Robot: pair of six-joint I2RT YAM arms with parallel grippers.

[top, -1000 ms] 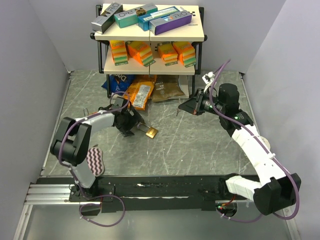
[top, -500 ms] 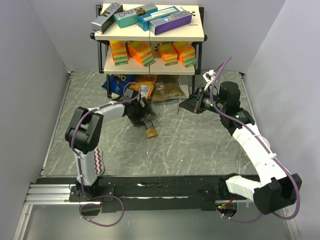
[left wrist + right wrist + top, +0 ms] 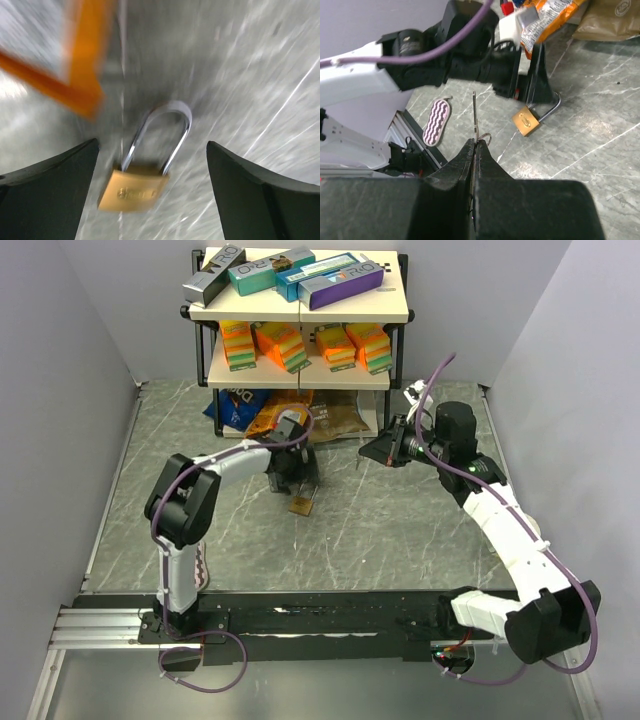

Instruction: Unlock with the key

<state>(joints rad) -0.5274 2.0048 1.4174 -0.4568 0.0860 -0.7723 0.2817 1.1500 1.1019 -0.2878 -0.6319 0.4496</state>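
A brass padlock point(image 3: 300, 505) with a steel shackle lies flat on the grey marble table. In the blurred left wrist view the padlock point(image 3: 134, 187) sits low between the two dark fingers, its shackle point(image 3: 172, 120) pointing away. My left gripper point(image 3: 296, 478) is open just behind the lock, its jaws wide on either side point(image 3: 152, 145), not touching it. My right gripper point(image 3: 376, 452) hovers to the right of the lock and is shut point(image 3: 475, 143) on a thin key point(image 3: 474, 115) that sticks up edge-on with its ring beside it. The padlock also shows in the right wrist view point(image 3: 525, 123).
A two-tier shelf point(image 3: 300, 312) at the back holds boxes and stacked sponges. Snack bags point(image 3: 285, 422) lie under it, right behind my left gripper. A pink wavy-patterned oval pad point(image 3: 201, 566) lies near the left arm's base, and shows in the right wrist view point(image 3: 436, 121).
My left arm has swung right and toward the back, bringing its open gripper right behind the padlock. The padlock has turned slightly. The right gripper has barely moved.
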